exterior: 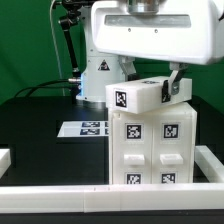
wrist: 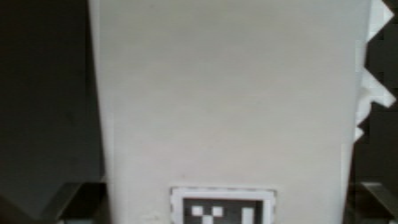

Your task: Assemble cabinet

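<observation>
The cabinet body (exterior: 150,148) is a tall white box with tagged recessed panels, standing at the exterior view's middle right. A smaller white tagged piece (exterior: 135,96) sits slightly tilted on its top. My gripper (exterior: 166,88) reaches down from above and is shut on this piece, with one dark finger (exterior: 181,86) showing at its right side. In the wrist view the piece (wrist: 222,90) fills the picture as a long white slab with a tag (wrist: 222,210) at its near end. The gripper (wrist: 222,205) straddles it; the fingertips are mostly hidden.
The marker board (exterior: 85,128) lies flat on the black table, left of the cabinet. A white rail (exterior: 100,196) runs along the front edge, with white blocks at the left (exterior: 5,158) and right (exterior: 206,160). The arm's base (exterior: 100,75) stands behind.
</observation>
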### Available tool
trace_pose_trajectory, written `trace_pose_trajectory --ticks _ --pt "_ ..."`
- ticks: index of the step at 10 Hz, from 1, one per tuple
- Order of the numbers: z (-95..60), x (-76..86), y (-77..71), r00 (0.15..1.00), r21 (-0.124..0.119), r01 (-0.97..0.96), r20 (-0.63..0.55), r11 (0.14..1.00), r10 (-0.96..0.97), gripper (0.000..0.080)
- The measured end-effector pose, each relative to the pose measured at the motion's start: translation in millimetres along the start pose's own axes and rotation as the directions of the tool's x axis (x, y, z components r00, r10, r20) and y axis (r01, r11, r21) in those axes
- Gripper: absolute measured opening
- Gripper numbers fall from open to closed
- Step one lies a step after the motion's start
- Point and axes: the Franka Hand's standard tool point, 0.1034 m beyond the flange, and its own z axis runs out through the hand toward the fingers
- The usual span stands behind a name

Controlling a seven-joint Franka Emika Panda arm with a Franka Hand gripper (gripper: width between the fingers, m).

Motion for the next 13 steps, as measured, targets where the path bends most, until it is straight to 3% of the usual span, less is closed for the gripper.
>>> trace_pose_trajectory --ticks 4,8,11,13 --pt "0.4 -0.9 -0.6 0.954 0.004 -0.299 0.011 0.954 0.299 0.0557" --pt "0.7 -3.0 -2.0 0.846 0.002 -0.533 0.02 0.846 0.533 0.0557" --pt "1.1 -3.8 -2.3 0.735 -0.002 -0.678 0.024 0.735 0.678 0.0557" --pt "1.0 -3.3 -3.4 0.607 -0.002 -0.794 0.038 0.608 0.794 0.0557"
